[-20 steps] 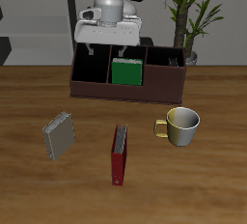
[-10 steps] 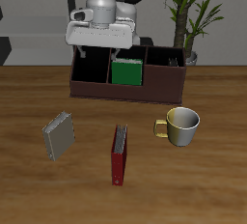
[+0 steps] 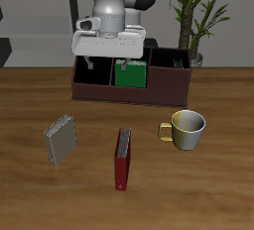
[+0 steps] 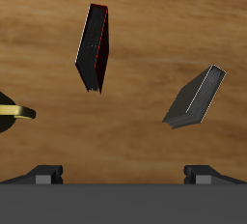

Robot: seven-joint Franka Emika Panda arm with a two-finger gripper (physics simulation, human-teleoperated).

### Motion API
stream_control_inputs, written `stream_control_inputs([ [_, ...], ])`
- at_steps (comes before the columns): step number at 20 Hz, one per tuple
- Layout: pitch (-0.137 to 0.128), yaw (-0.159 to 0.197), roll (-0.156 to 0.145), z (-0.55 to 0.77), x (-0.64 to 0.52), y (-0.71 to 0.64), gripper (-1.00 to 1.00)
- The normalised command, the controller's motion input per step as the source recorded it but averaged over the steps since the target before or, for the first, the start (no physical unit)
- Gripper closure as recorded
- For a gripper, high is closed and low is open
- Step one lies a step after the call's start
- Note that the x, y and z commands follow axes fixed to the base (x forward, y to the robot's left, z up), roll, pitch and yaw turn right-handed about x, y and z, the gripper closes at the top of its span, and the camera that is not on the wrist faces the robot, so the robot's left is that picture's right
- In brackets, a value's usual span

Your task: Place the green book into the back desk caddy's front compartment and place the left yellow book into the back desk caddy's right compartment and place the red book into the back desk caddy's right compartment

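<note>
Green book (image 3: pixel 130 72) in caddy (image 3: pixel 109 92), end effector (image 3: pixel 108 63) above-beside

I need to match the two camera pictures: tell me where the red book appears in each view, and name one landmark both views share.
Exterior view: the red book lies on the table nearer the front edge, between the grey-tan book and the mug.
Wrist view: the red book shows on the bare wood, apart from the grey-tan book.
Shared landmark: the grey-tan book, lying beside the red book in both views.
</note>
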Motion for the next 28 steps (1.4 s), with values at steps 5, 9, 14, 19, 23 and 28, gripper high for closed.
stream_control_inputs([
  [5,0.022,-0.022,0.01,0.0,0.36,0.07,-1.0],
  [9,-0.006,-0.01,0.036,0.02,0.39,0.29,-1.0],
  [14,0.002,0.008,0.014,-0.03,0.34,0.24,-1.0],
  [19,0.006,0.012,0.022,-0.01,0.34,0.05,-1.0],
  [23,0.005,-0.009,0.008,-0.08,0.24,-0.01,-1.0],
  [28,-0.003,-0.008,0.003,-0.04,0.29,-0.11,-1.0],
])
